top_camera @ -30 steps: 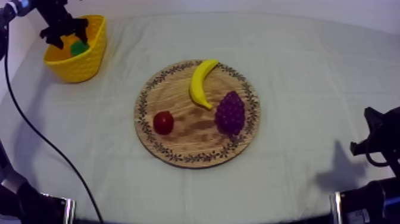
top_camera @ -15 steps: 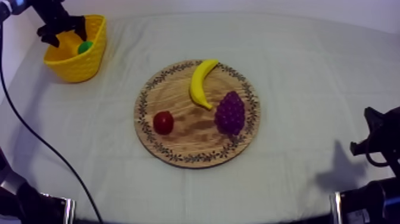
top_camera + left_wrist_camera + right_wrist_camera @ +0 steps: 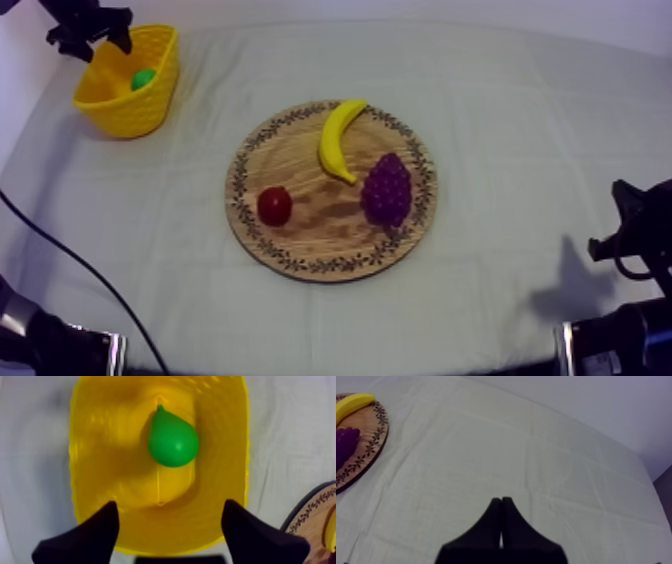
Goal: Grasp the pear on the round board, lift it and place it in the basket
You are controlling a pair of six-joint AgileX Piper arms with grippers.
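Left gripper [image 3: 170, 503]: fingers spread wide with nothing between them, hanging above the yellow basket [image 3: 130, 110] at the far left of the table.
Right gripper [image 3: 501, 501]: fingers pressed together into a narrow wedge, well above bare cloth at the right side, well apart from the board.
Table [image 3: 520, 120]: grey-white cloth, with the board in the middle and the basket at the far left corner.
Wooden board [image 3: 320, 225]: round with a patterned rim, carrying three toy fruits; the pear is off it.
Grapes [image 3: 387, 190]: purple bunch on the board's right part.
Banana [image 3: 338, 140]: on the board's far part, just beside the grapes.
Pear [image 3: 172, 438]: green, lying loose on the basket's floor, apart from both left fingers.
Small red fruit [image 3: 274, 205]: on the board's left part.
Done: judging by how things lie, both the pick and the drop are complete.
Left to do: probably only drawing the left arm clear of the basket.
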